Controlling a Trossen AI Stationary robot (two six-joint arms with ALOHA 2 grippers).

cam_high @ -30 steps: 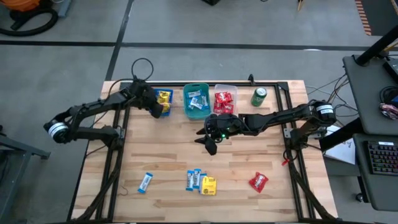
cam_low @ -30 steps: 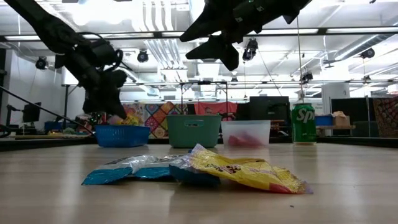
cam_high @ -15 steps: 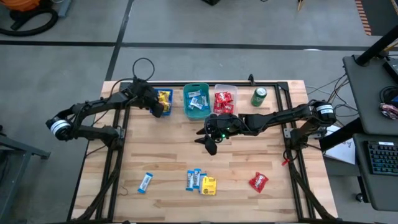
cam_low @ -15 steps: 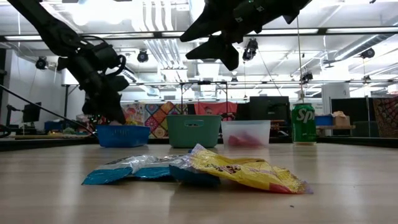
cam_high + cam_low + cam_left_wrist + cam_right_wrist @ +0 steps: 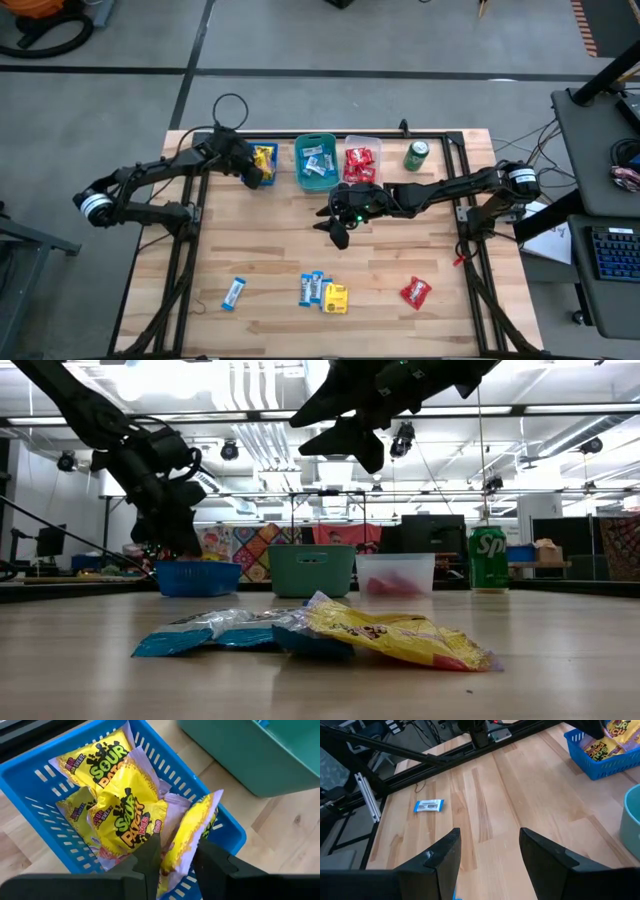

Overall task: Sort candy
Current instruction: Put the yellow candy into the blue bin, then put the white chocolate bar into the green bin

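Blue basket (image 5: 262, 163) at far left of the bin row holds the yellow packets (image 5: 125, 810); left gripper (image 5: 247, 168) hangs directly over it. Wrist view: fingers (image 5: 150, 855) partway apart, a yellow packet (image 5: 192, 837) standing on edge between them, leaning on the basket wall. Whether the pads touch it cannot be told; looks like a release, judged only.

Next right: teal bin (image 5: 316, 163) w/ blue-white packets, then clear bin (image 5: 361, 163) w/ red ones, then green can (image 5: 416, 155), not part of the sort.

Centre: right gripper (image 5: 339, 232) held above bare table just near of the teal and clear bins, jaws about half open, nothing in them (wrist view shows only wood between the fingers (image 5: 445, 855)).

Unsorted candy, near edge, L to R: lone blue-white packet (image 5: 233, 293); three blue-white packets beside a yellow packet (image 5: 335, 298), one partly under it; red packet (image 5: 415, 292) well apart to the right.

Key relation: remaining pieces all lie nearward of both grippers. Centre cluster sits almost straight near of the right gripper, so that arm is the closer one to it and to the red packet; lone blue-white packet lies on the left arm's side. Blue-white packets' long axes run roughly near-far, slightly tilted, so a grasp probably closes across the short width.
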